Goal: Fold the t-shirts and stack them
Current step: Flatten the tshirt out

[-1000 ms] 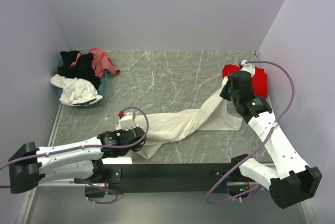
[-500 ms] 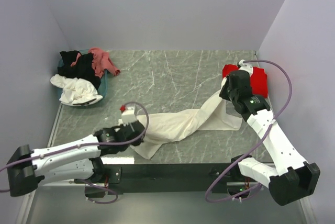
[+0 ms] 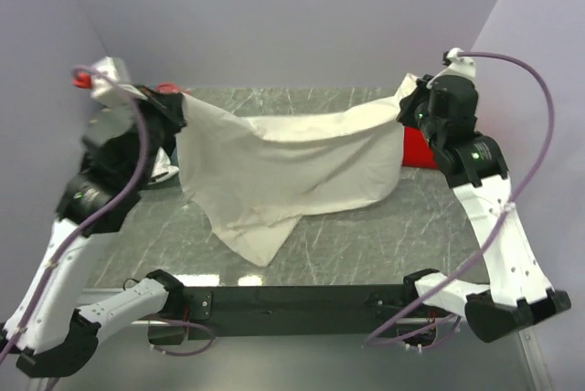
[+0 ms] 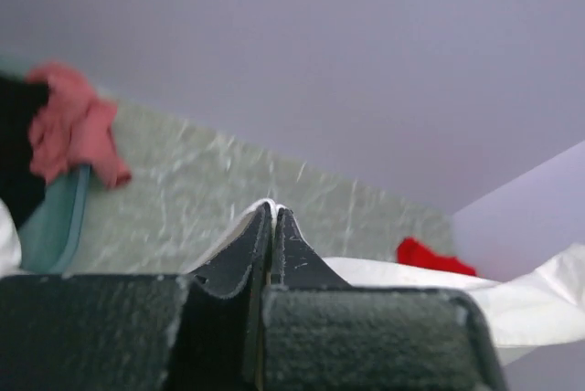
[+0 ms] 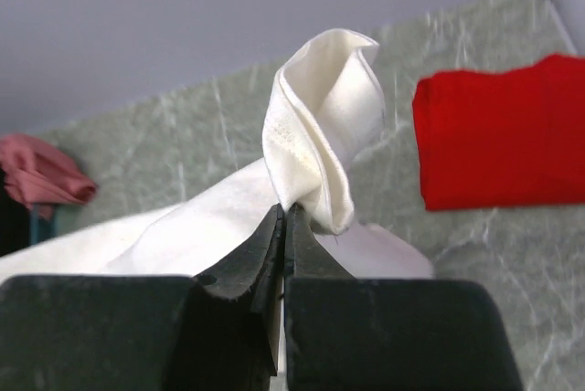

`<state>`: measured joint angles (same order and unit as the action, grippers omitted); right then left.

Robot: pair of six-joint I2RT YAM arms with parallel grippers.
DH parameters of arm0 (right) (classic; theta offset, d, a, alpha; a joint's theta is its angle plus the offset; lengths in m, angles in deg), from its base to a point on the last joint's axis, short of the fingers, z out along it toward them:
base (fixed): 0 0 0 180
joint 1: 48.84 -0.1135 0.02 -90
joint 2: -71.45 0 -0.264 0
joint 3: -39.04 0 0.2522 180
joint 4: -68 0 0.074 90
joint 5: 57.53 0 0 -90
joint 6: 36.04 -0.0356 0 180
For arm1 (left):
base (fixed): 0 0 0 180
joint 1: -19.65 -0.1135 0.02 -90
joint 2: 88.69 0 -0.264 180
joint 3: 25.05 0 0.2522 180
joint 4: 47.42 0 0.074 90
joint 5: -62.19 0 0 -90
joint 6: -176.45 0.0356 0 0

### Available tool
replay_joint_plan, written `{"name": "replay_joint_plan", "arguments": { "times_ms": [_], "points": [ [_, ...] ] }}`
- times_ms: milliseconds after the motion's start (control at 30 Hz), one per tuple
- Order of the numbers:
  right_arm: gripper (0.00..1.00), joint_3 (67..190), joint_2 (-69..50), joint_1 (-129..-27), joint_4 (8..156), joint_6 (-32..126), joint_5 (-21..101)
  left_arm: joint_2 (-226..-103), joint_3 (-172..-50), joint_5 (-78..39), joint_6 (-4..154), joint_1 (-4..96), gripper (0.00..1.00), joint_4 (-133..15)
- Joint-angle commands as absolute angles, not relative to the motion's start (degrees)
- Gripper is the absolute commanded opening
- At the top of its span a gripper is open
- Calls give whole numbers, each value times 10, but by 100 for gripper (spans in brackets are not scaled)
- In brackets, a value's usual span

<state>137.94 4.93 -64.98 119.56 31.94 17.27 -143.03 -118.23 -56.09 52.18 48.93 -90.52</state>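
Observation:
The cream t-shirt hangs spread out above the table, stretched between my two grippers. At the left, my left gripper is shut on one top corner; only a thin cream edge shows at its tips. A bunched fold of the same shirt is pinched in my shut right gripper, which sits at the right. The folded red t-shirt lies flat on the table at the far right, partly hidden in the top view. The shirt's lower tail droops to the table.
A teal basket at the far left holds a pink shirt and a black one; my left arm hides most of it from above. Pale lavender walls close in the back and both sides. A dark rail runs along the near edge.
The left gripper closed on the cream shirt's near end. Both arms then rose, the left swinging to the far left, lifting the shirt off the table and spreading it out.

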Motion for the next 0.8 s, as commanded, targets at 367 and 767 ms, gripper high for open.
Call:
{"name": "replay_joint_plan", "arguments": {
  "times_ms": [367, 767],
  "points": [
    [0, 1409, 250, -648, 1196, 361, 225, -1354, -1407, -506, 626, 485, 1, -924],
    [0, 1209, 253, -648, 1182, 310, 312, -1397, -1303, -483, 606, 485, 1, -955]
  ]
}}
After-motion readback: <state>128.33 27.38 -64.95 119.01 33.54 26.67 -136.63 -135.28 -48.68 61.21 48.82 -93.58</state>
